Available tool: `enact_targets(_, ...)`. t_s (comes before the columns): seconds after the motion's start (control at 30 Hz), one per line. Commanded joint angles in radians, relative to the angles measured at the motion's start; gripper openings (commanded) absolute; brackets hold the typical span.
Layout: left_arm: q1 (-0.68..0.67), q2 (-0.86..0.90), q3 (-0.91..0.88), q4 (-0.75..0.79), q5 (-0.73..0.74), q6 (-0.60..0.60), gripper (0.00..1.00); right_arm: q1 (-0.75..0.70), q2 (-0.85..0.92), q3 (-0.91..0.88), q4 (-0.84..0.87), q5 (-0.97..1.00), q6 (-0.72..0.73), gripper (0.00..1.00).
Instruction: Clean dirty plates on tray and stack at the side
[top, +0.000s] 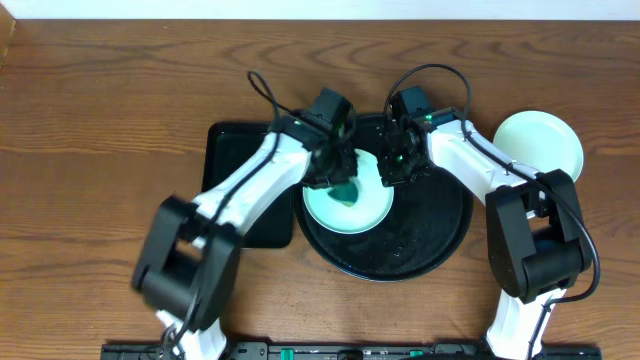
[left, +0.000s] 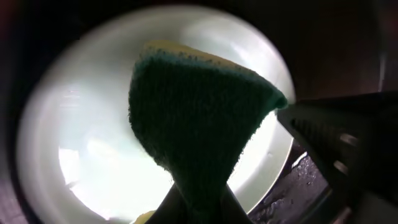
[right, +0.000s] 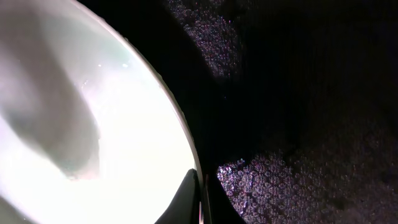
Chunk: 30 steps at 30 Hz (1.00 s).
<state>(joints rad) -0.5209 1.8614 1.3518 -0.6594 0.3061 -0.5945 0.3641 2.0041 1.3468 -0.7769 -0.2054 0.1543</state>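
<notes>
Green sponge (left: 199, 124) fills my left wrist view. The left gripper (left: 200, 205) pinches its lower end with jaws closed tight, so the broad scrubbing face hangs over the middle of the pale mint plate (left: 87, 155). I cannot tell whether the sponge is pressing on the plate or just above it.

That plate sits on the round black tray (top: 435, 240), toward its left and back. The right gripper (right: 200, 198) is clamped shut on the plate's right rim — I read that as a brace, so the plate won't skate on the glossy tray while I scrub.

From overhead, the two wrists crowd together above the plate. I would keep strokes short and to the left half, since a wide sweep right would run the sponge into the right fingers. The tray's front and right portions look bare, which gives room to slide the plate.

A second plate (top: 538, 145) lies on the table (top: 100, 100) off the tray's right — the stacking spot, I judge — with open wood around it. The rectangular tray (top: 240, 165) sits just left, partly under my left arm.
</notes>
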Motion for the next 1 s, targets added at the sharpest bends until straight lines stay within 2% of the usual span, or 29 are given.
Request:
enact_targets(0.0, 0.000, -0.053, 0.009, -0.047, -0.207, 0.017, 0.07, 0.024, 0.014, -0.001, 0.003, -0.009, 0.002, 0.01)
enact_targets(0.63, -0.002, 0.140, -0.026, -0.043, -0.224, 0.005, 0.08, 0.024, 0.014, -0.001, 0.003, -0.009, 0.002, 0.01)
enact_targets(0.8, -0.004, 0.163, -0.026, -0.033, -0.111, 0.006, 0.08, 0.024, 0.014, -0.001, 0.003, -0.009, 0.002, 0.01)
enact_targets(0.97, -0.023, 0.163, -0.026, -0.005, -0.077, 0.005, 0.08, 0.024, 0.014, -0.001, 0.003, -0.009, 0.002, 0.01)
